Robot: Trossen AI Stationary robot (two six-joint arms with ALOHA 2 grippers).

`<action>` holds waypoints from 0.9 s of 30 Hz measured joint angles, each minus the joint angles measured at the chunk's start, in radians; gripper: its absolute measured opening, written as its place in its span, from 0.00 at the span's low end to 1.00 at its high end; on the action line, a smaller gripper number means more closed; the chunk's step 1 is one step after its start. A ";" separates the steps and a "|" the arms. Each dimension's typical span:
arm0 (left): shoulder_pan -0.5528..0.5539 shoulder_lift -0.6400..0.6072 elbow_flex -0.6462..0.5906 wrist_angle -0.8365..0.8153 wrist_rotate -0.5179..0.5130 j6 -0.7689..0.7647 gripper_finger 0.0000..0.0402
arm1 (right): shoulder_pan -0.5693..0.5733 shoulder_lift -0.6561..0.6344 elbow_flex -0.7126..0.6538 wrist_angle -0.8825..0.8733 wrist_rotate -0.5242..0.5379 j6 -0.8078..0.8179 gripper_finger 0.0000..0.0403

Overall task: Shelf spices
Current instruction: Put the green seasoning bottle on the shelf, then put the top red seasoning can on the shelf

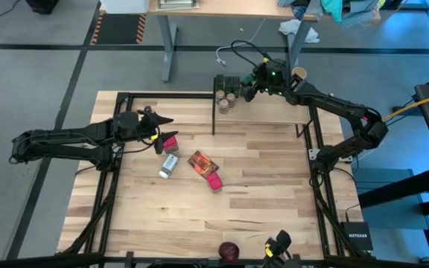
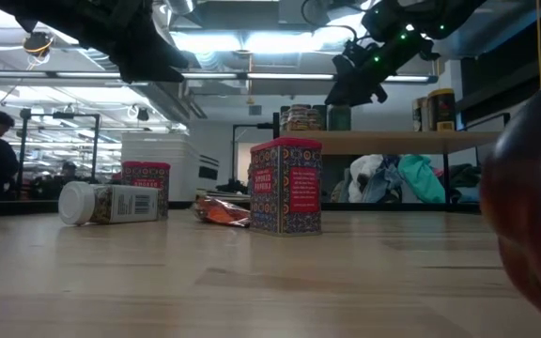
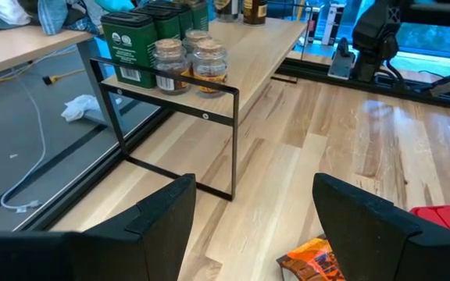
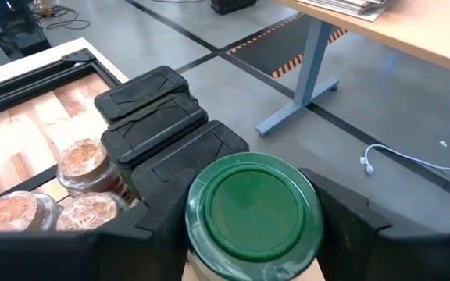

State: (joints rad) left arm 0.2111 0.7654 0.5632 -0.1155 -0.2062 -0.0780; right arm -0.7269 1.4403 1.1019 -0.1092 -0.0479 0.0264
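One green-lidded jar at shelf edge

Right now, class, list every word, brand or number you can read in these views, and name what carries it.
"NETGEAR": small black box on the table's edge by the right frame.
"SMOKED": red patterned tin standing on the tabletop; its smaller lines are blurred.
White-capped bottle lying down: label too small to read.
Dark green tins on the shelf: seals unreadable.

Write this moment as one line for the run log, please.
right gripper: opening around green-lidded jar, at shelf | left gripper: open, empty, above table | pink tin: on table
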 joint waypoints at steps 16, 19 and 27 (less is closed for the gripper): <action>0.000 0.000 0.000 -0.001 0.000 0.006 0.63 | 0.000 -0.033 -0.001 0.003 -0.022 0.003 0.69; 0.000 0.000 0.000 -0.001 0.000 0.006 0.63 | 0.001 -0.066 -0.001 -0.002 -0.023 -0.003 0.69; 0.000 0.000 0.000 -0.001 0.000 0.006 0.63 | 0.025 -0.189 -0.001 -0.045 -0.066 0.018 0.69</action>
State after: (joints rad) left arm 0.2111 0.7654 0.5632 -0.1162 -0.2062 -0.0715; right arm -0.7020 1.2515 1.1011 -0.1542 -0.1141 0.0441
